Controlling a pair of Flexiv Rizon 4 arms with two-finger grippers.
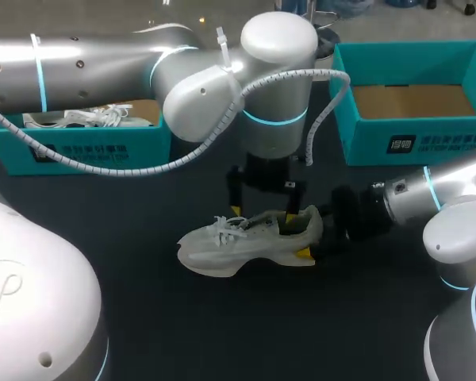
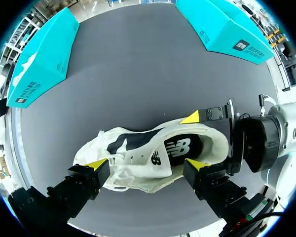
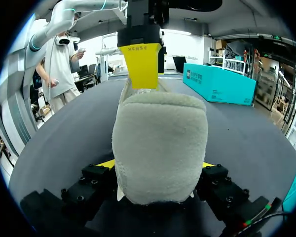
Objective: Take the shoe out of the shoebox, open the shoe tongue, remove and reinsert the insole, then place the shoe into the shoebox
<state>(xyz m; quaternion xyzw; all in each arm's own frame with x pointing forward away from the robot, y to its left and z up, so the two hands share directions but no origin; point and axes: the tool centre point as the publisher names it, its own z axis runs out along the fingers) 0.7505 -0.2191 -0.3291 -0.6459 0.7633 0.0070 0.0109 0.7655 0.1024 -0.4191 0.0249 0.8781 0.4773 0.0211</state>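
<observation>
The white sneaker (image 1: 246, 242) lies on its side-turned sole on the dark surface (image 1: 222, 325), outside both boxes, with its toe toward 9 o'clock and its heel toward 3 o'clock in the head view. From the left wrist camera the sneaker (image 2: 133, 148) shows its laces, its padded collar and the dark insole (image 2: 183, 148) seated inside the opening.

The right claw (image 1: 309, 236) comes in from 3 o'clock and has the heel clamped. In its own wrist view the padded heel (image 3: 160, 143) fills the space between the two fingers of the right claw (image 3: 157, 165), which press on it from both sides.

The left claw (image 1: 262, 213) hangs straight down over the sneaker from 12 o'clock. Its fingers stand wide apart along the sneaker's length and grip nothing. In its own view the left claw (image 2: 147, 165) has one yellow tip by the laces and the other by the rim of the collar. The right wrist camera sees one of the left claw's yellow fingertips (image 3: 140, 64) just beyond the heel.

A teal shoebox (image 1: 87, 151) sits at 10 o'clock from the sneaker and holds a second white shoe (image 1: 87, 117). Another teal shoebox (image 1: 412, 143), showing a bare cardboard floor, sits at 2 o'clock, well apart from the sneaker
</observation>
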